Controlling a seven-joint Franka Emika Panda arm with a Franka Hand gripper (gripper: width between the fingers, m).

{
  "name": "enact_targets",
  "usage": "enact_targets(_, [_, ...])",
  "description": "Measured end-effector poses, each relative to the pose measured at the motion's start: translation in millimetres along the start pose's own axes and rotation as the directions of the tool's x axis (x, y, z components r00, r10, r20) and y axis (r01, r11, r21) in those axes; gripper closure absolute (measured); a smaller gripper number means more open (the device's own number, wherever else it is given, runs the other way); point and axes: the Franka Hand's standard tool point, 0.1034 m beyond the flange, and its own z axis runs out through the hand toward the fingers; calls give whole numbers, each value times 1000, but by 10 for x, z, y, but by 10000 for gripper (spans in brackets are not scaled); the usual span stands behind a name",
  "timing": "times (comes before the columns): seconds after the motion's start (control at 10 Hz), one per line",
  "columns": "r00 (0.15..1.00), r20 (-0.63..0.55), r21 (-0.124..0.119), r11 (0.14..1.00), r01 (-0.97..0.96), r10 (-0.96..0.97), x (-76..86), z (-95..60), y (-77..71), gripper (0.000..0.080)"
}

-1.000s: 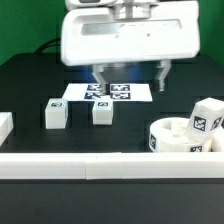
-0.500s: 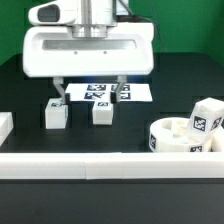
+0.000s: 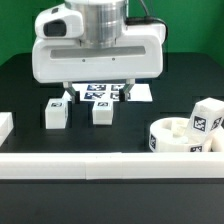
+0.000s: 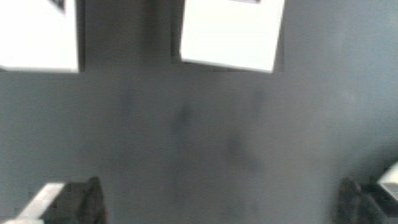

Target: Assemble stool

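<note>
Our tool [image 3: 99, 92] has slid to the exterior view's left and sunk. It's spread wide and empty, just behind a short blocky white plastic leg [image 3: 101, 112] and its twin [image 3: 55, 113], so likely a leg grab. The round white plastic seat [image 3: 176, 142] waits near, on the exterior view's right, third leg [image 3: 207, 118] by it; nothing blocks us.

The round, thick white plastic disc seat [image 3: 178, 138] lies flat on the black worktop [image 3: 22, 85] with its recesses facing up. It is well off to the exterior view's right of the jaws and nearer the camera. A short blocky white plastic leg [image 3: 206, 118] with a black-and-white square tag stands slightly tilted at the seat's right side. A second tagged leg [image 3: 56, 113] and a third tagged leg [image 3: 102, 111] lie flat side by side, apart from each other. Both are near the wide-open jaws, on the camera side and outside their gap.
</note>
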Motion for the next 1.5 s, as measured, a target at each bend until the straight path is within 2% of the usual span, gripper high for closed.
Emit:
enact_targets(0.1, [998, 48, -17, 1000, -25, 26, 6, 39, 20, 151])
enact_targets(0.2, [983, 183, -9, 999, -31, 32, -96, 89, 37, 151])
enact_targets(0.4, [932, 361, -7, 999, -31, 31, -82, 92, 28, 151])
enact_targets(0.6, [847, 531, -4, 999, -40, 36, -175, 196, 37, 151])
enact_targets(0.7, [856, 516, -4, 999, -36, 33, -96, 270, 17, 151])
enact_targets(0.8, [864, 503, 6, 999, -38, 30, -108, 287, -18, 151])
enact_targets(1.2, [860, 508, 3, 999, -51, 43, -123, 309, -14, 151])
enact_targets(1.3, [847, 527, -6, 997, -76, 68, -202, 397, -62, 151])
enact_targets(1.5, [835, 544, -13, 996, -87, 81, -275, 463, -114, 151])
